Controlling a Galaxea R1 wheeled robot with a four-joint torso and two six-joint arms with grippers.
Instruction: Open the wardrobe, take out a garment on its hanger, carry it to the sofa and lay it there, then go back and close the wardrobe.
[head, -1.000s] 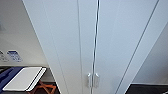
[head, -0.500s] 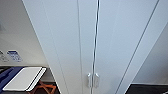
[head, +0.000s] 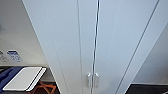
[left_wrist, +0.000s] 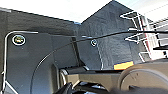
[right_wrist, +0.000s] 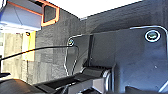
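The wardrobe (head: 75, 45) stands right in front of me in the head view, tall and white. Both its flat doors are shut, with a thin dark seam between them. Its two small white vertical handles (head: 92, 80) sit side by side low in the picture. The garment, the hanger and the sofa are hidden from me. Both wrist views look down at dark grey carpet past the robot's own dark plates.
Left of the wardrobe, a white-topped folding rack with orange legs (head: 25, 78) stands by a pale wall. A white wire rack (left_wrist: 140, 27) stands on the carpet in the left wrist view. An orange-framed object (right_wrist: 48, 12) sits over the carpet in the right wrist view.
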